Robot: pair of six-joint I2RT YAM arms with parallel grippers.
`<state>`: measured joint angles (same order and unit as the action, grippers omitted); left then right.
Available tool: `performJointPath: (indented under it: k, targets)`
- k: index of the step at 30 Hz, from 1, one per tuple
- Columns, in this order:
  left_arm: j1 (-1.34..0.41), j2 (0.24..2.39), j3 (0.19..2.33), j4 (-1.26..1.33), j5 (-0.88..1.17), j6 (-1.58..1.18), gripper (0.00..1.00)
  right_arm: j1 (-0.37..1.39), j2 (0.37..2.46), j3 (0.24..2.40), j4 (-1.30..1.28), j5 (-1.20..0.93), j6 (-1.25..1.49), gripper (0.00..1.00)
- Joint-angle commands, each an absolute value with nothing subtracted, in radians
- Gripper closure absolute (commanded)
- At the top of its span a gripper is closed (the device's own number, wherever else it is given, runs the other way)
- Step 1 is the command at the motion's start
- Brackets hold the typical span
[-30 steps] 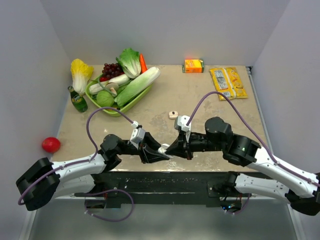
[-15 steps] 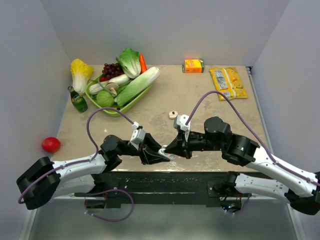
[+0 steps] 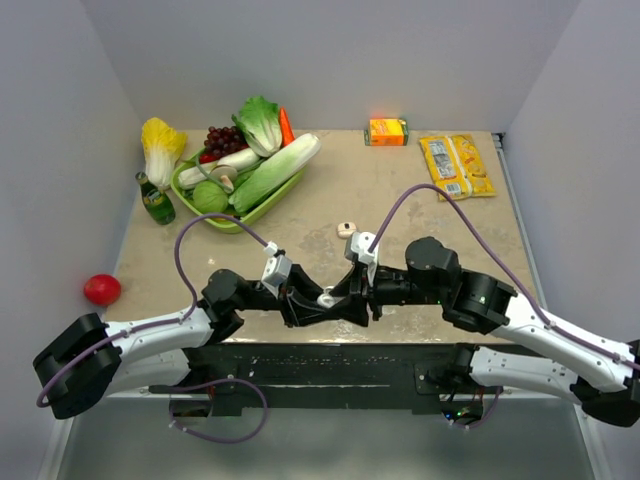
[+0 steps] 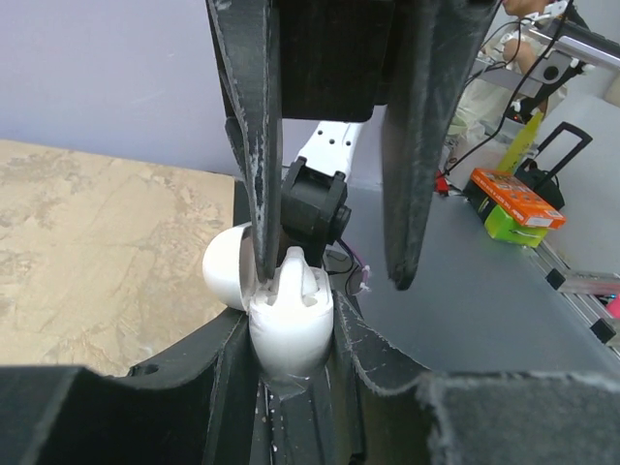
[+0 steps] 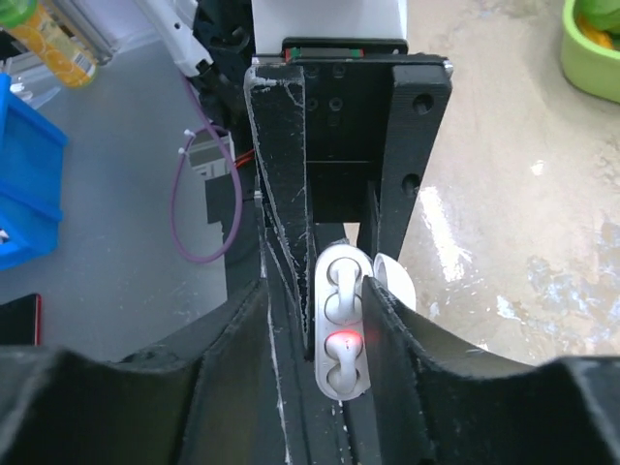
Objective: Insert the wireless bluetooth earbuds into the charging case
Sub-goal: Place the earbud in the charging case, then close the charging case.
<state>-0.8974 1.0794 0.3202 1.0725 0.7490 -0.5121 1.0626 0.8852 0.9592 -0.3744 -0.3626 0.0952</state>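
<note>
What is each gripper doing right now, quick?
Left gripper: closed, holding the charging case.
Right gripper: open, holding nothing.

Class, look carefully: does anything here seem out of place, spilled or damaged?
One red round fruit sits alone at the left edge of the table, apart from the green tray holding most of the other produce. Nothing looks spilled or damaged.

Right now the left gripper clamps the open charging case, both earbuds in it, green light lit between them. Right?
No: the light is red, not green; the right wrist view shows it. The rest stands: the left gripper clamps the open charging case, both earbuds in it, the light lit between them.
</note>
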Motion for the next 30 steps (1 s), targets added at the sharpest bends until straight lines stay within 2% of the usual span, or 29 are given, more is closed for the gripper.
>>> performJointPath:
  k: [1,6,8,9,10,12,13,15,30]
  targets:
    - [-0.904,1.078,0.345,1.127,0.743,-0.495,1.00,1.062,0.819,0.994,-0.308,-0.230,0.143,0.49]
    - [-0.904,1.075,0.318,1.138,0.719,-0.494,1.00,1.060,0.740,1.020,-0.259,-0.056,0.182,0.48]
    - [-0.904,1.068,0.311,1.146,0.712,-0.497,1.00,1.062,0.730,1.012,-0.262,0.078,0.209,0.53]
    - [-0.905,1.056,0.304,1.152,0.704,-0.497,1.00,1.062,0.738,1.012,-0.291,0.118,0.218,0.57]
    - [-0.907,1.049,0.301,1.152,0.690,-0.492,1.00,1.062,0.750,1.012,-0.311,0.186,0.239,0.69]
    - [-0.910,1.029,0.295,1.152,0.677,-0.483,1.00,1.062,0.791,1.012,-0.351,0.216,0.258,0.82]
    - [-0.910,1.023,0.291,1.149,0.658,-0.471,1.00,1.062,0.805,1.005,-0.354,0.210,0.267,0.94]
    - [-0.911,1.006,0.287,1.138,0.635,-0.457,1.00,1.062,0.822,0.993,-0.342,0.170,0.275,1.00]
    - [-0.911,0.988,0.284,1.135,0.555,-0.434,1.00,1.062,0.907,1.009,-0.353,-0.080,0.242,1.00]
